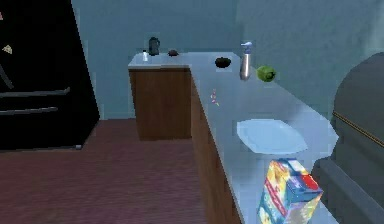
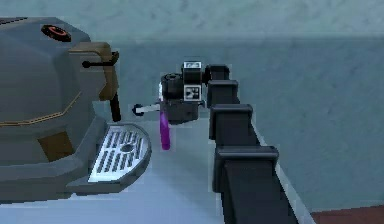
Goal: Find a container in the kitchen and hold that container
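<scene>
In the arm side view the dark arm (image 2: 240, 150) reaches out over a pale countertop (image 2: 180, 195), and its gripper (image 2: 160, 108) sits just right of a grey coffee machine (image 2: 50, 100). A slender purple thing (image 2: 165, 135) stands or hangs upright right under the gripper's body, beside the machine's drip tray (image 2: 120, 155). I cannot tell whether the gripper holds it. In the forward view a white dish (image 1: 270, 133) and a small dark bowl (image 1: 222, 62) lie on the counter (image 1: 225, 100).
The forward view's counter also carries a colourful box (image 1: 288, 192), a green apple (image 1: 266, 73), a slim bottle (image 1: 245, 55) and a dark jug (image 1: 154, 45). A black fridge (image 1: 40, 70) stands at the left over red-brown floor (image 1: 110, 180). The coffee machine (image 1: 360, 110) is at the right.
</scene>
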